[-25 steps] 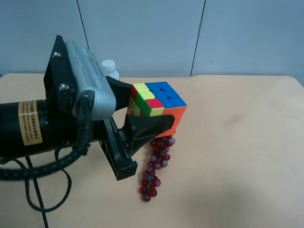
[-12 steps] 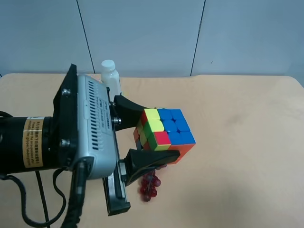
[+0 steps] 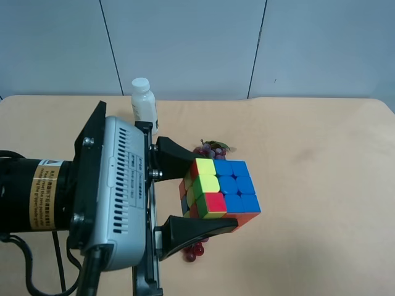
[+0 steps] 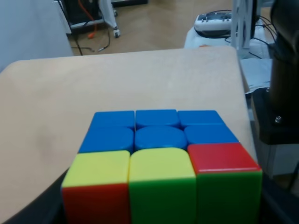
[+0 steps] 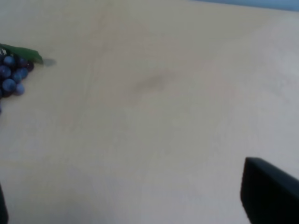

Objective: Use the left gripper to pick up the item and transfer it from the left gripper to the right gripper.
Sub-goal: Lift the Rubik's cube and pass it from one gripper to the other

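Note:
The item, a puzzle cube point(image 3: 225, 188) with blue, yellow, green, red and orange squares, is held above the table between the two black fingers point(image 3: 197, 231) of my left gripper point(image 3: 210, 192). That gripper is shut on it, on the arm at the exterior high view's left that bears the grey slotted box point(image 3: 123, 191). The left wrist view shows the cube point(image 4: 159, 140) close up, blue face on top. My right gripper point(image 5: 149, 205) does not show in the exterior high view. In its wrist view one black finger point(image 5: 271, 191) stands at the edge, with only bare table between the jaws.
A purple grape bunch point(image 3: 210, 149) lies on the tan table point(image 3: 321, 185), mostly hidden behind the cube; it also shows in the right wrist view point(image 5: 11, 74). A white bottle point(image 3: 143, 102) stands at the back. A black arm column point(image 4: 285, 70) is beyond the table edge.
The left gripper has carried the cube down and to the right in the exterior high view, closer to the camera. The bottle and the top of the grape bunch now show.

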You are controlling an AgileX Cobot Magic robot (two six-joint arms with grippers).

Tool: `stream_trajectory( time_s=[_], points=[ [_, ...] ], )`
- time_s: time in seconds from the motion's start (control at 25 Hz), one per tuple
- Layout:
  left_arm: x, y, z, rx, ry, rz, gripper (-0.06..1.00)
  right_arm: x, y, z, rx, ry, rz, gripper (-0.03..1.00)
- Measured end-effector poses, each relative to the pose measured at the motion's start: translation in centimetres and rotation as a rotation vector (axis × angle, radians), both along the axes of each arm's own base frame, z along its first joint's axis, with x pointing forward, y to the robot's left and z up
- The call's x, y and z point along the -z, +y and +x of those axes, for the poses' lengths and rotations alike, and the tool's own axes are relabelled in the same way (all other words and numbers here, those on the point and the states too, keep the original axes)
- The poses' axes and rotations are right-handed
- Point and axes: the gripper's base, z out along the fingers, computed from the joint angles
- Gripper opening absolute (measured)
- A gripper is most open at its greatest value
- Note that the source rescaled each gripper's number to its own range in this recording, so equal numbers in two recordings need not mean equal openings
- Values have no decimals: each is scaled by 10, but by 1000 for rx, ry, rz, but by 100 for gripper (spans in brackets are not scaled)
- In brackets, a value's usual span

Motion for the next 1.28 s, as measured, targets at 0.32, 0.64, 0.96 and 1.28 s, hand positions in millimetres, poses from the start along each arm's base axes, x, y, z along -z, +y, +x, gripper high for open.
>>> stream_trajectory(
  time_s=[0.32, 0.64, 0.96, 1.28],
  points=[
    [-2, -1, -2, 26, 0, -26, 0, 0, 4, 0, -16, 11, 57, 100],
    [-2, -1, -2, 21, 21, -28, 0, -26, 27, 48, -120, 247, 253, 100],
    [-2, -1, -2, 20, 29, -29, 0, -30, 59, 109, -398, 354, 430, 100],
    [-4, -1, -3, 23, 41, -52, 0, -24, 84, 141, -611, 372, 547, 100]
  ],
)
